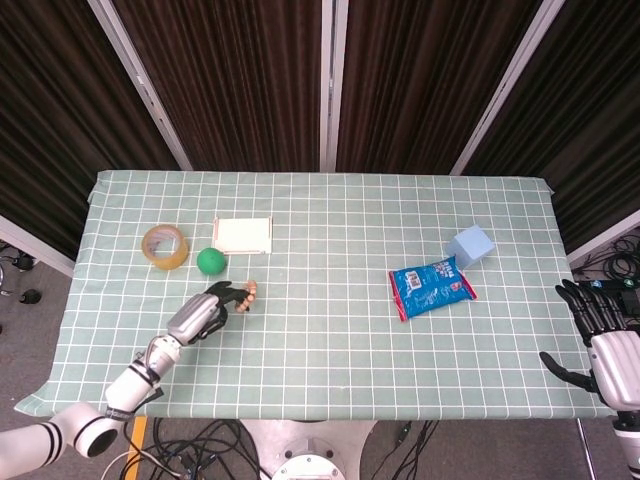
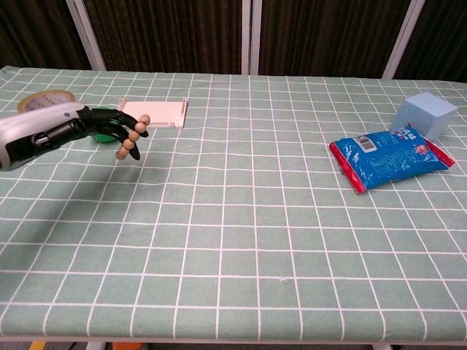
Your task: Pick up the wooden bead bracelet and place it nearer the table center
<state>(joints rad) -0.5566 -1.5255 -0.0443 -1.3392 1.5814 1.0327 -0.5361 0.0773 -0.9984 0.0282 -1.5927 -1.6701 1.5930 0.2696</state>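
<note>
Table [image 1: 320,330] with checked green cloth — bearing tape roll [image 1: 165,246], green ball [image 1: 210,260], white tray [image 1: 243,235], blue snack bag [image 1: 431,287], blue cube [image 1: 470,245].

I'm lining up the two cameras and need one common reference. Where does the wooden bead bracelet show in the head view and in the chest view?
Head view: the wooden bead bracelet sits left of center, at the fingertips of the left hand.
Chest view: the bracelet hangs at upper left from the same hand.
Shared landmark: the green ball, just beyond the hand in both.
</note>
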